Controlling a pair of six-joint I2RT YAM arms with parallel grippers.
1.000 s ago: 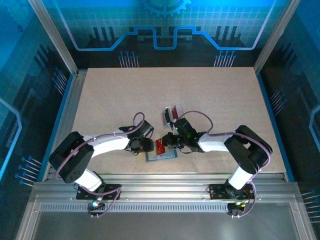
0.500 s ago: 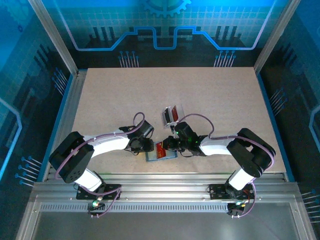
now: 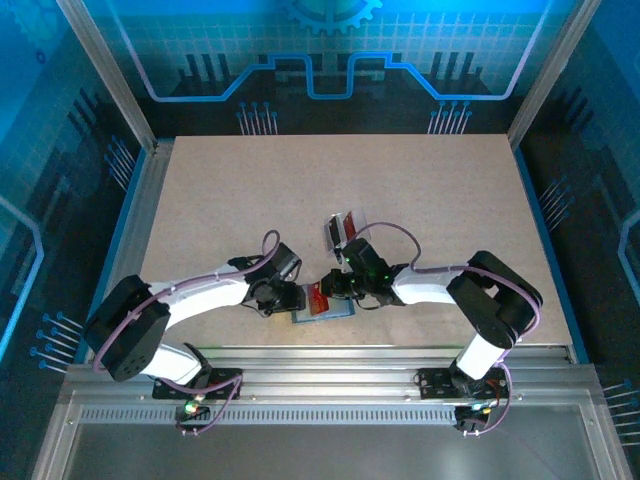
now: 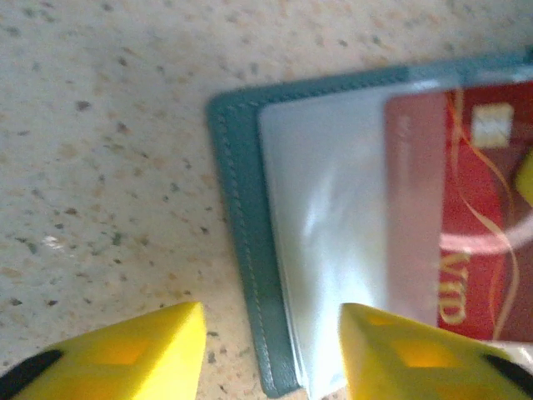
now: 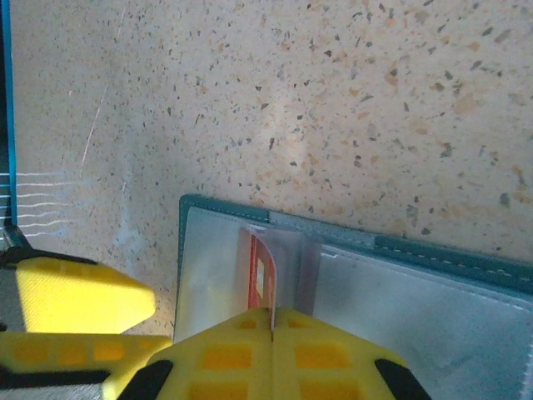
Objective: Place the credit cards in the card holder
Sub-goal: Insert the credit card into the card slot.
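The card holder (image 3: 327,309) lies open near the table's front edge, teal-edged with clear pockets (image 4: 333,217). My right gripper (image 3: 338,287) is shut on a red credit card (image 5: 260,279), held on edge with its lower part inside a clear pocket of the card holder (image 5: 433,248). In the left wrist view the red card (image 4: 475,225) shows partly behind the clear sleeve. My left gripper (image 4: 271,354) is open and low over the table, its fingers on either side of the holder's left edge (image 4: 241,208). More credit cards (image 3: 343,228) lie together behind the holder.
The metal rail (image 3: 320,355) of the table's front edge runs just in front of the holder, close to both grippers. One finger (image 5: 79,296) of the left gripper shows beside the holder in the right wrist view. Bare speckled tabletop (image 3: 250,190) stretches toward the back.
My left gripper has moved only slightly at the holder's left edge. The right gripper with the red card has stayed almost still over the holder.
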